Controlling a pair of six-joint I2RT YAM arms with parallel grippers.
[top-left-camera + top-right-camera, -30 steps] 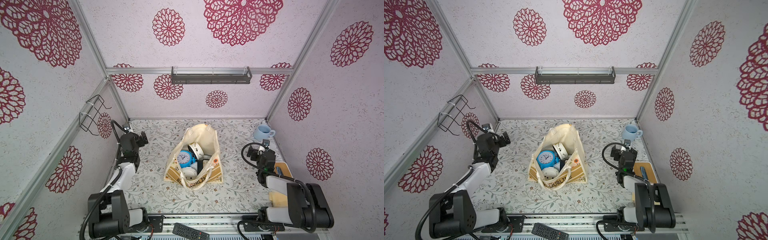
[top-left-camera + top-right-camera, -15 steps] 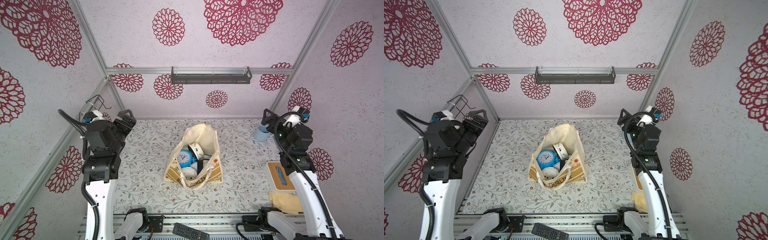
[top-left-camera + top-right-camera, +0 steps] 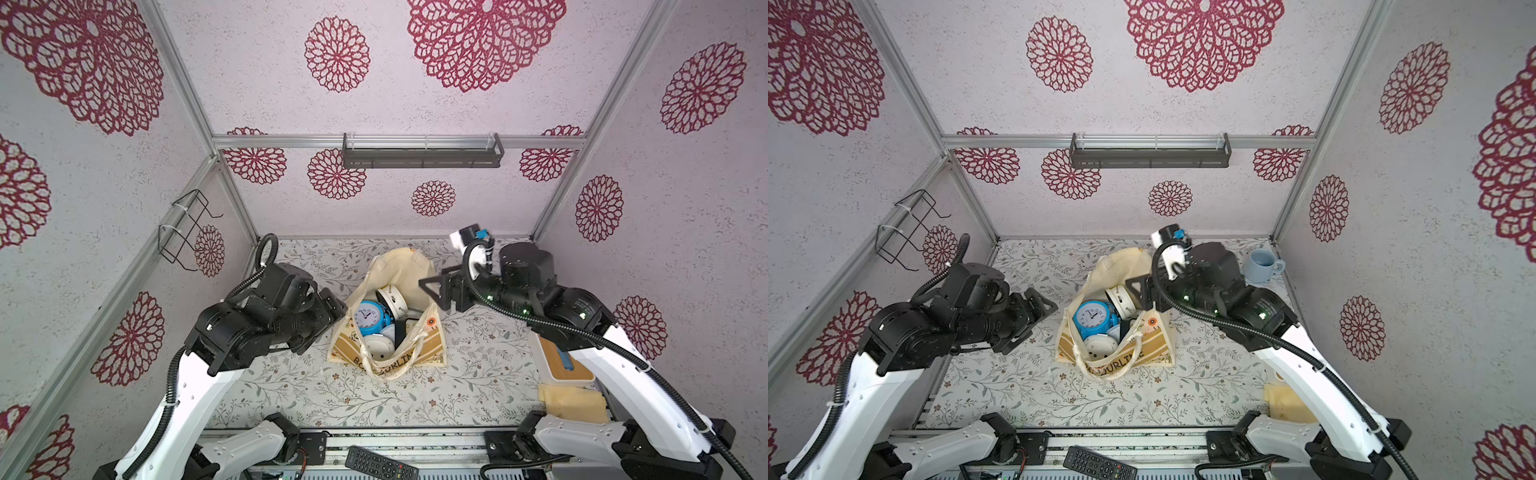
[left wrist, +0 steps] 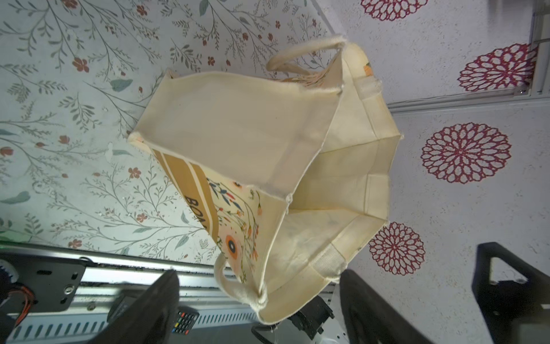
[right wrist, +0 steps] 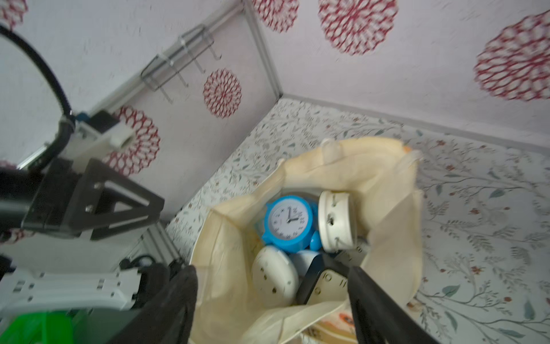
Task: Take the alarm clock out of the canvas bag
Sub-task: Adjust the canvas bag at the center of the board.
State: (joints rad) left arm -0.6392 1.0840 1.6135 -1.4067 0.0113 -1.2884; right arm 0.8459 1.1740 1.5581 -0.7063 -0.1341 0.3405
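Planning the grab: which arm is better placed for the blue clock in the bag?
Likely right. The right gripper hangs open above the bag's rim, its camera looking down on the blue clock. The left gripper sits beside the bag's outer wall.

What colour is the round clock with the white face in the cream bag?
The round alarm clock is bright blue, clearest in the right wrist view.

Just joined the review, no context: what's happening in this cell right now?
Both arms reach toward the canvas bag, which stands open mid-table. The left gripper is open beside one side of the bag, and the right gripper is open by the rim on the opposite side. Neither holds anything. The blue alarm clock sits inside among white clocks, untouched.
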